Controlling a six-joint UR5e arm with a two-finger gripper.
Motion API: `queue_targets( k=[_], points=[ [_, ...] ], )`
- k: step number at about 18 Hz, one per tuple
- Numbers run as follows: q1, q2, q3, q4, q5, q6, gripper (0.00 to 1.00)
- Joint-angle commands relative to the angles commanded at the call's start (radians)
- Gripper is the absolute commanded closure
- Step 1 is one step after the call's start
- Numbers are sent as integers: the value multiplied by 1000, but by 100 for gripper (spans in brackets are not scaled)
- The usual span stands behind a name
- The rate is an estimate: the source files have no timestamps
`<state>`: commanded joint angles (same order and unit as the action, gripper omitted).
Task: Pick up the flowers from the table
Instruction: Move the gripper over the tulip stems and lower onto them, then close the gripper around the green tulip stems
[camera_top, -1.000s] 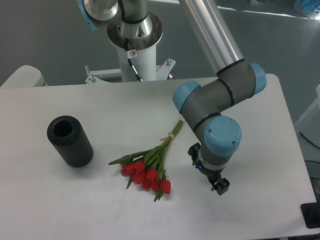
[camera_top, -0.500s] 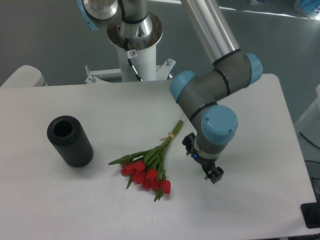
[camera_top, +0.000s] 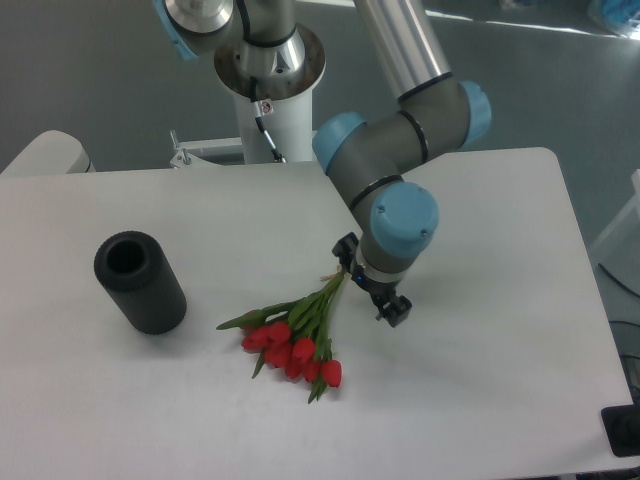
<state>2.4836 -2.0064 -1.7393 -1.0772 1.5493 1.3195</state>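
The flowers (camera_top: 298, 335) lie on the white table (camera_top: 500, 390) near its middle. The red tulip heads point toward the front and the green stems run up to the right. My gripper (camera_top: 371, 281) hangs low over the stem ends, its wrist covering the tips of the stems. Its two black fingers (camera_top: 394, 312) stand wide apart, one by the stems and one to the right of them. The gripper is open and holds nothing.
A black hollow cylinder (camera_top: 140, 282) stands upright at the left of the table. The arm's white base column (camera_top: 268, 95) rises behind the table's far edge. A dark object (camera_top: 624, 430) sits past the table's right front corner.
The arm has swung left and back, carrying the gripper from the bare table right of the flowers to just over their stem ends. The flowers and the cylinder have not moved.
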Motion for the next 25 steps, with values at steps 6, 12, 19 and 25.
queue_targets(
  k=[6,12,19,25],
  points=[
    [-22,0,-61,63,2,-75,0],
    [-51,20,-124,123,2,-143,0],
    [-83,6,-120,152,3,-272,19],
    [-89,3,-123,169,5,-292,54]
  ],
)
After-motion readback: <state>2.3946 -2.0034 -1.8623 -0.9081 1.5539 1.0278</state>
